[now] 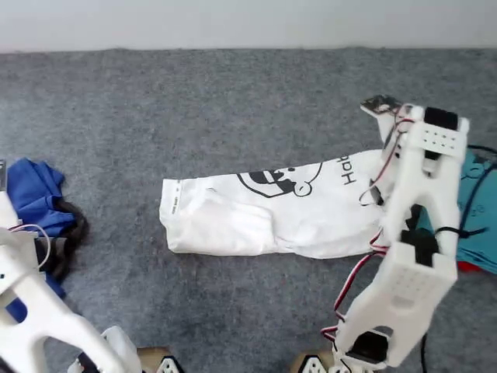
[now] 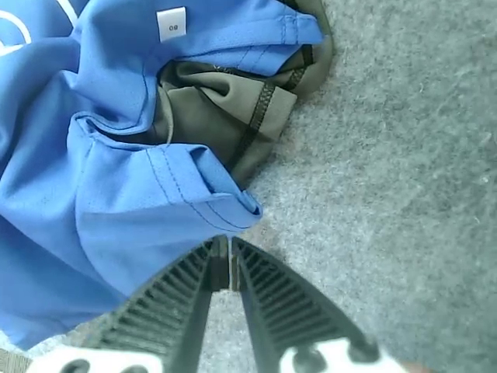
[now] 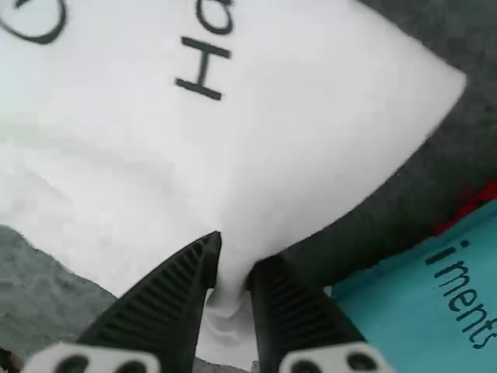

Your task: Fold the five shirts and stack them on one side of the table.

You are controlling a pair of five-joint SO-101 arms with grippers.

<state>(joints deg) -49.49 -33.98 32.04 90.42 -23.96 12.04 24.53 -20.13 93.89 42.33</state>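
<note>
- The white shirt point(image 1: 264, 214) lies folded into a long strip in the middle of the counter point(image 1: 233, 101)
- The right end effector point(image 3: 233, 260) pinches its cloth, beside a teal shirt point(image 1: 477, 210) at the right edge
- The left end effector point(image 2: 230, 250) is closed on nothing, just beside the blue shirt point(image 2: 101, 210) near the left edge

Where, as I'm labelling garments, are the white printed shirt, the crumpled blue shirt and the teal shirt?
white printed shirt point(image 1: 233, 221): high view, plain folded middle.
crumpled blue shirt point(image 2: 101, 217): left wrist view, hemmed fold.
teal shirt point(image 3: 404, 326): right wrist view, corner near its print.
</note>
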